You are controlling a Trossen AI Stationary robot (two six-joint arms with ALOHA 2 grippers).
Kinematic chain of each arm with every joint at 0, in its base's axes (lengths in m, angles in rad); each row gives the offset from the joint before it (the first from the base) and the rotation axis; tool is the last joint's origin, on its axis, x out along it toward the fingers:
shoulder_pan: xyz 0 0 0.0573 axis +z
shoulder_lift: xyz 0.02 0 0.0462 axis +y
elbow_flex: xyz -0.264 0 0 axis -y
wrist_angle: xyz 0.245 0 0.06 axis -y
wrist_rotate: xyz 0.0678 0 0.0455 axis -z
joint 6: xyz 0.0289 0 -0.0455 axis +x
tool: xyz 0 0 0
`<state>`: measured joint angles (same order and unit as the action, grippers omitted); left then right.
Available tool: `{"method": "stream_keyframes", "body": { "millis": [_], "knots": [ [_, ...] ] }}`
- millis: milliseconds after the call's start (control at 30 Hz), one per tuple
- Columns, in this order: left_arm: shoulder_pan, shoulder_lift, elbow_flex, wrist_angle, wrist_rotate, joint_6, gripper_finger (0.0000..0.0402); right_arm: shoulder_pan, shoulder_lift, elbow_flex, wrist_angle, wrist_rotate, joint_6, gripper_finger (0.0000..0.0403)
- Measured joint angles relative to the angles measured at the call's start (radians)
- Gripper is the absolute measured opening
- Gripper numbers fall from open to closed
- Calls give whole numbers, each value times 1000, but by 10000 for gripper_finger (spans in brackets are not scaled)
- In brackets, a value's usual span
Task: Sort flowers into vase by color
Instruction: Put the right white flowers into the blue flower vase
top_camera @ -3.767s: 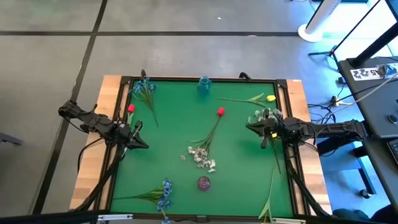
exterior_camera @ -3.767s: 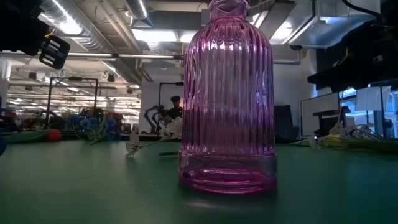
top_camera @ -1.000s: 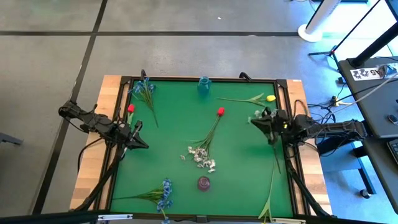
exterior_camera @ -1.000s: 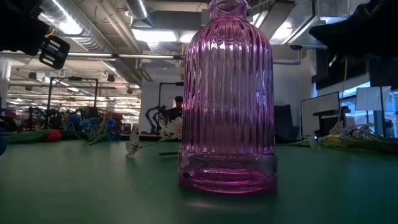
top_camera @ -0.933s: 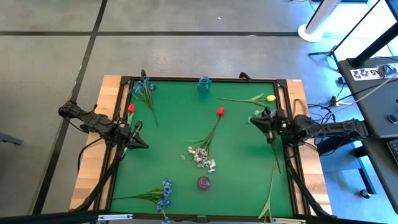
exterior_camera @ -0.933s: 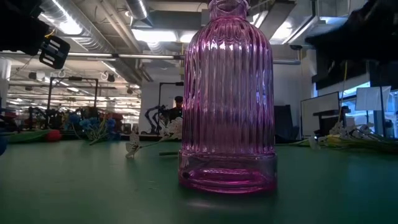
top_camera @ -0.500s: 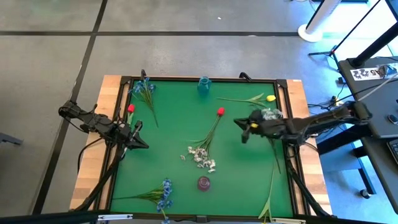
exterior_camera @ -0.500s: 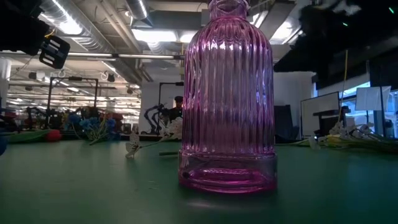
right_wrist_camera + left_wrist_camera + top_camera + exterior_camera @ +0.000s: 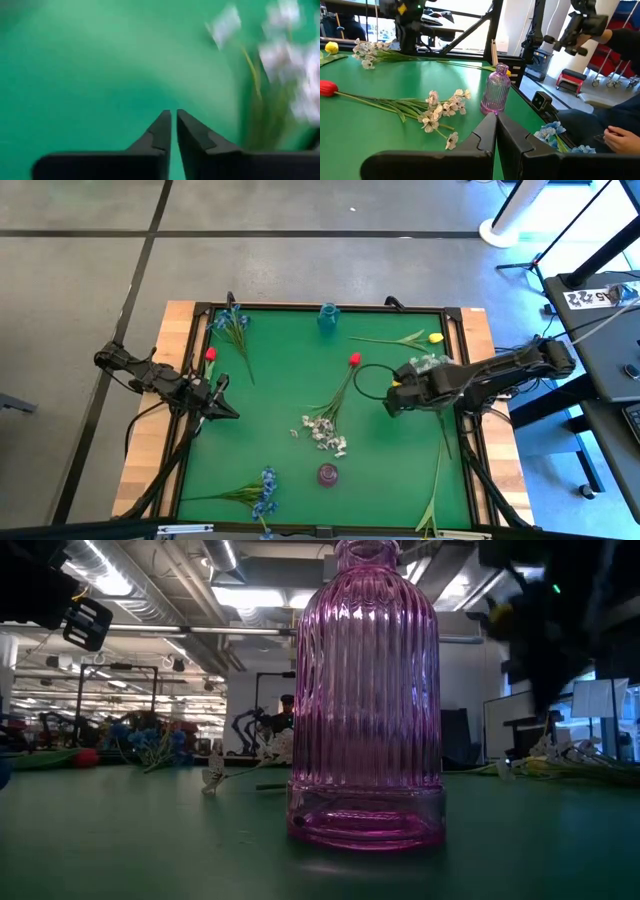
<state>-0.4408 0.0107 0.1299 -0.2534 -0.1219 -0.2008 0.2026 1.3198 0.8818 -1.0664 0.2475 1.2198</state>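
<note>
High view first: the green bench [image 9: 390, 470] fills the middle of the frame, flowers scattered all over it. The right gripper [image 9: 392, 398] reaches in from the right edge toward mid-frame, right of centre, above the mat with a white sprig [image 9: 428, 363] just behind it; its wrist view shows the fingers [image 9: 162, 131] nearly together with only a thin slit between them, nothing clamped. The left gripper [image 9: 232, 412] sits at the left edge of the mat, fingers pressed together and empty. A red bud [image 9: 354, 360] lies above centre, its stem running down to a white sprig cluster [image 9: 322, 432] just below centre. The pink vase [image 9: 328, 474] stands upright at lower centre, no stems in it. A blue vase [image 9: 327, 313] stands at the top edge. Blue blooms [image 9: 232, 322] lie upper left, another blue bunch [image 9: 262, 492] lower left. A second red bud [image 9: 211, 354] lies near the left gripper, a yellow bud [image 9: 435, 337] upper right.
</note>
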Motion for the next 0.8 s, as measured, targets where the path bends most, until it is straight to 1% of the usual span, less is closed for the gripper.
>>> {"method": "stream_keyframes", "body": {
  "millis": [100,200,300,400,467,567,633,800],
  "knots": [
    [0,0,0,0,0,0,10,0,37,-41,-33,-58,70,87],
    [0,0,0,0,0,0,10,-28,61,-75,-69,-54,156,151],
    [0,0,0,0,0,0,10,-93,77,-109,-96,-54,222,210],
    [0,0,0,0,0,0,10,-195,80,-140,-88,-87,223,248],
    [0,0,0,0,0,0,10,-263,80,-154,-88,-84,221,260],
    [0,0,0,0,0,0,10,-363,80,-169,-82,-75,188,261],
    [0,0,0,0,0,0,10,-425,80,-182,-62,-87,153,254],
    [0,0,0,0,0,0,10,-534,80,-243,46,-171,82,226]
  ]
}}
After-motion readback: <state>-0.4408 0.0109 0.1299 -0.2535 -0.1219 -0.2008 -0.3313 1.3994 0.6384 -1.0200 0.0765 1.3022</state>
